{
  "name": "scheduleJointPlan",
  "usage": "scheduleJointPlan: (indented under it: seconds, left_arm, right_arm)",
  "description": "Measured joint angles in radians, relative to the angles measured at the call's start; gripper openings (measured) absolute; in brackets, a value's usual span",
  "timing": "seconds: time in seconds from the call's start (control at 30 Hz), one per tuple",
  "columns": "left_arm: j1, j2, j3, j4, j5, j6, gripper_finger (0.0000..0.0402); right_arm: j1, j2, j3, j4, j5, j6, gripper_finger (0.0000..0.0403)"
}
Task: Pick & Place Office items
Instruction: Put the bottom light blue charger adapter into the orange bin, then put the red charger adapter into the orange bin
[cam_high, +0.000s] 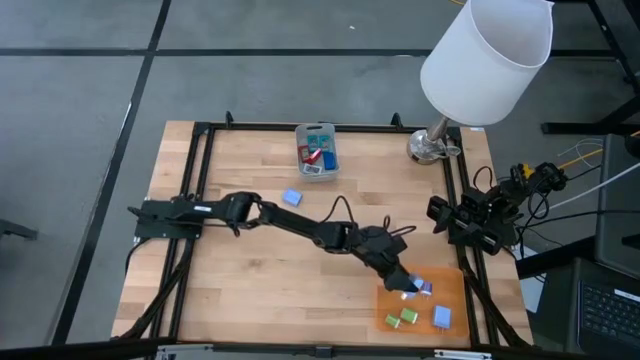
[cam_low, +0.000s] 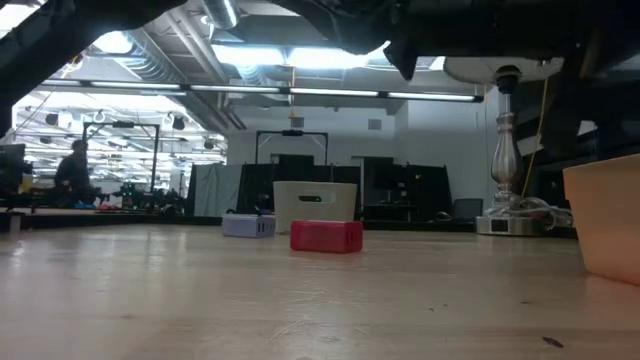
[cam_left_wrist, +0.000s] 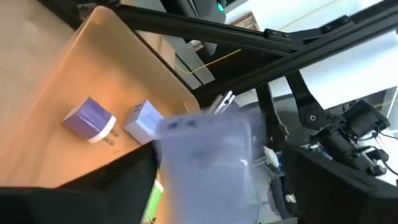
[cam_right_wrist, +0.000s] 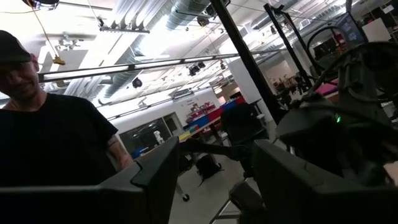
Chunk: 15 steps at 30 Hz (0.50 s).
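Observation:
My left gripper reaches over the far left corner of the orange mat and is letting go of a pale blue blocky piece. On the mat lie a purple-blue plug-like piece, two green pieces and a blue piece. Another blue piece lies on the bare wood. My right gripper waits open and empty at the table's right edge, pointing out into the room. My left gripper has the pale blue piece between its two opening fingers, one dark finger on either side. It comes slanting down from the table's left. The piece is lifted clear above the mat; blur hides which faces the fingers are beside.
A grey translucent bin with red and teal pieces stands at the far middle. A lamp with a white shade and metal base stands at the far right. A black frame borders the table. A person shows beyond the table.

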Motion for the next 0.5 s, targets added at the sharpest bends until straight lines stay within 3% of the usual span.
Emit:
scheduleJointPlan:
  seconds: [0.13, 0.5]
  left_arm:
    - [0.001, -0.031, 0.002, -0.037, 0.017, 0.048, 0.036]
    - [0.003, -0.042, 0.0, -0.164, 0.116, 0.121, 0.034]
  right_arm:
    - [0.0, 0.0, 0.0, 0.0, -0.009, 0.0, 0.0201]
    - [0.0, 0.0, 0.0, -0.001, -0.012, -0.004, 0.0201]
